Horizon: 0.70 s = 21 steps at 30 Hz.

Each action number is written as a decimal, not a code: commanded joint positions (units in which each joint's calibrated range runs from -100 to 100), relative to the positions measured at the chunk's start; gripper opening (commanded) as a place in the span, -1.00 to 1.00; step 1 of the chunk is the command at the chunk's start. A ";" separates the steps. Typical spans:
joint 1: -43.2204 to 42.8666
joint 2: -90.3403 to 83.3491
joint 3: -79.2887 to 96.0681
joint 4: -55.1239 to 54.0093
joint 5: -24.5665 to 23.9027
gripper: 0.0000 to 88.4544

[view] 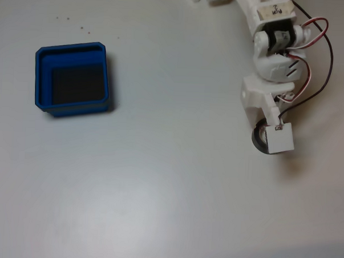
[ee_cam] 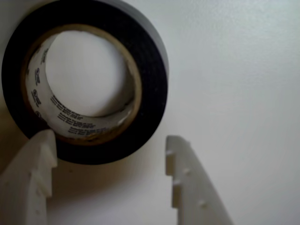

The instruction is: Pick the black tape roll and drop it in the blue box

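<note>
The black tape roll (ee_cam: 151, 79) lies flat on the white table, its beige printed core facing up in the wrist view. My gripper (ee_cam: 110, 142) hangs open just over its near edge. The left fingertip (ee_cam: 43, 143) overlaps the roll's rim, and the right fingertip (ee_cam: 176, 145) stands outside the ring on bare table. In the fixed view the tape roll (view: 256, 139) peeks out from under the white wrist block of the gripper (view: 267, 135) at the right. The blue box (view: 73, 47), with its dark floor, sits far off at the left.
The white arm (view: 272, 47) with red and black wires reaches in from the top right of the fixed view. A wide stretch of bare white table (view: 176, 163) lies between the tape and the box.
</note>
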 commanded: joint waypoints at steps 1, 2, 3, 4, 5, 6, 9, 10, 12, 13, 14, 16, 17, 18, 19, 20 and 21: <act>0.59 -1.17 -3.55 -0.92 -0.16 -0.49; 0.59 -1.17 -3.55 -0.92 -0.16 -0.49; 0.59 -1.17 -3.55 -0.92 -0.16 -0.47; 0.59 -1.17 -3.55 -0.92 -0.16 -0.47; 0.59 -1.17 -3.64 -1.01 -0.16 -0.47; 0.59 -1.17 -3.73 -1.01 -0.16 -0.47; 0.68 -1.17 -3.91 -1.09 -0.16 -0.47; 0.68 -1.17 -3.91 -1.09 -0.24 -0.47; 0.98 -1.17 -3.91 -1.09 -0.42 -0.47; 1.17 -1.17 -3.91 -1.09 -0.42 -0.47; 1.37 -1.17 -3.91 -1.09 -0.51 -0.47; 1.47 -1.17 -3.91 -1.09 -0.68 -0.47; 1.56 -1.17 -3.91 -1.09 -0.77 -0.47; 1.96 -1.17 -3.91 -1.09 -0.77 -0.47; 2.35 -1.17 -3.91 -1.09 -0.77 -0.47; 2.44 -1.17 -3.91 -1.09 -0.86 -0.47; 2.54 -1.17 -3.91 -1.09 -0.94 -0.47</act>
